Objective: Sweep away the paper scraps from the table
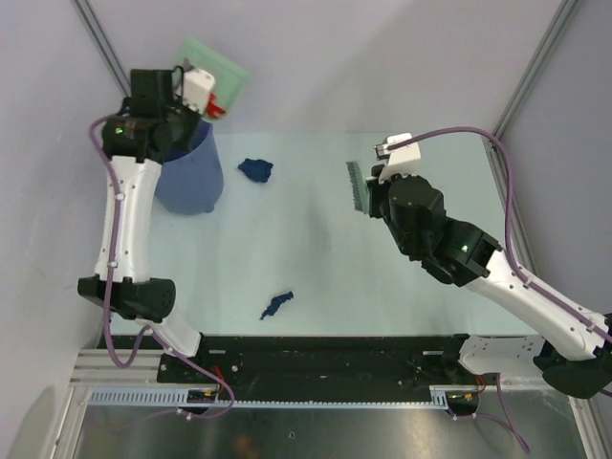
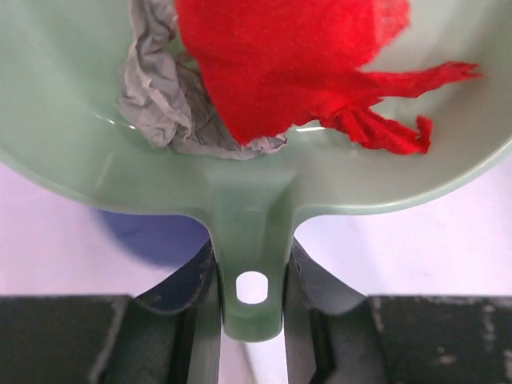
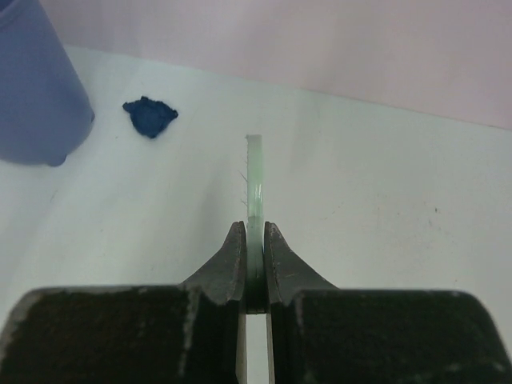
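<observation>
My left gripper is shut on the handle of the mint-green dustpan, raised over the blue bucket at the back left. In the pan lie a red paper scrap and a grey paper scrap. The pan and a bit of red also show in the top view. My right gripper is shut on the mint-green brush, held above the table at the right. Two dark blue scraps lie on the table: one at the back, also in the right wrist view, one near the front.
The blue bucket stands on the table's back left. White walls with metal corner rails enclose the table. The arm bases sit on a black rail along the near edge.
</observation>
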Action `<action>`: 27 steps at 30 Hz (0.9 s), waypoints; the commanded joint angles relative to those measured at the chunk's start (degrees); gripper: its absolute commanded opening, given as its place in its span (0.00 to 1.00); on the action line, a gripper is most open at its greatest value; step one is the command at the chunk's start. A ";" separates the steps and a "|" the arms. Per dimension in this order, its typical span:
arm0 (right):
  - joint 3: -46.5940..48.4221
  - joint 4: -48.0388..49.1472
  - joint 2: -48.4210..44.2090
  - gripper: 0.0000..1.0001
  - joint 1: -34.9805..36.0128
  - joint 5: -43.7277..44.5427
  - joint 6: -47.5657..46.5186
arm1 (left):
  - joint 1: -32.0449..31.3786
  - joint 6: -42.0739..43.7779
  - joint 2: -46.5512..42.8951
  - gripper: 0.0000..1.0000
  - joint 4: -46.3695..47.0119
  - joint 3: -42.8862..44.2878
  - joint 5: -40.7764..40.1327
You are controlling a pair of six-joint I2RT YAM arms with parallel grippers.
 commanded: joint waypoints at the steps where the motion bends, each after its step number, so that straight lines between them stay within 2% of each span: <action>1: 0.08 0.36 -0.08 0.00 0.24 -3.65 2.36 | 1.88 0.78 1.33 0.00 -3.01 8.20 -20.10; 5: -0.27 2.46 0.70 0.00 1.55 -6.99 2.46 | 2.49 7.10 1.67 0.00 -2.66 9.70 -40.01; 8: -0.54 4.49 2.63 0.00 2.52 -9.44 0.52 | 4.42 14.22 4.65 0.00 -1.79 12.24 -49.80; 9: -0.54 4.75 3.16 0.00 2.70 -10.42 -0.09 | 4.95 18.67 5.71 0.00 -1.61 13.21 -55.22; 12: -0.53 5.11 5.01 0.00 4.37 -11.83 -1.68 | 6.45 28.07 9.58 0.00 0.06 16.38 -63.15; 20: -1.50 1.51 4.84 0.00 5.86 -15.44 -1.68 | 7.06 50.32 15.47 0.00 9.64 16.03 -72.59; 27: -2.12 2.90 5.19 0.00 6.22 -15.87 -2.29 | 4.96 61.86 16.18 0.00 13.42 13.14 -75.40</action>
